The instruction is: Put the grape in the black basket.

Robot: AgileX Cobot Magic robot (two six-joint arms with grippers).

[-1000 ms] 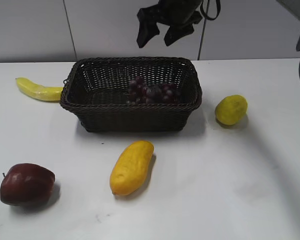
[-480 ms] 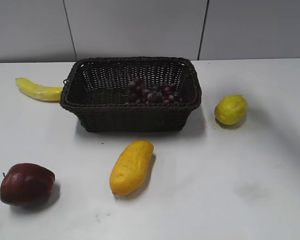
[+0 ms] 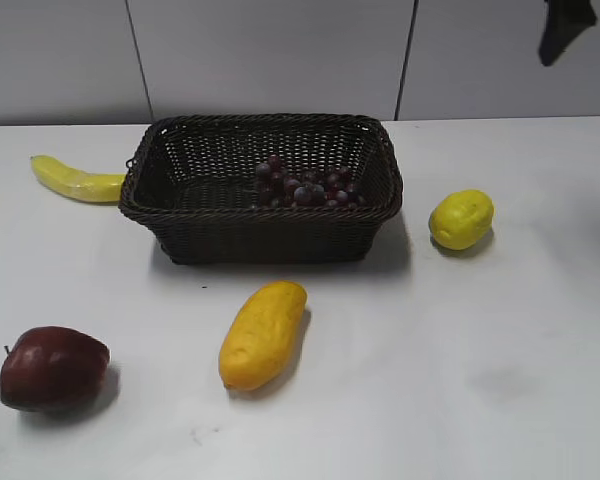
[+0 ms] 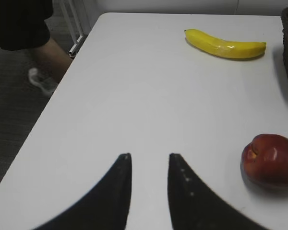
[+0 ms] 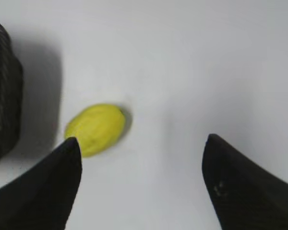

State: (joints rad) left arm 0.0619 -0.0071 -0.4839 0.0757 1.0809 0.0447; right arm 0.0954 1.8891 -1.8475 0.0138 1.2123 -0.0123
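Exterior: front, slanted down at the dark woven wicker basket (image 3: 261,187). Left wrist: low over table's left edge. Right wrist: close above; shares the round yellow lemon-like fruit (image 5: 95,128) (image 3: 461,219).

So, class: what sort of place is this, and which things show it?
Probably a robot test bench: a bare white table, a plain panelled wall, and fruit props set round a black basket holding the grape.

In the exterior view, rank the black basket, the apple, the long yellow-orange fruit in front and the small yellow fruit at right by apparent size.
1. black basket, clearly largest.
2. yellow-orange fruit and apple: look about alike, and both sit nearest the camera, so no firm order.
3. small yellow fruit, smallest, though farther back.
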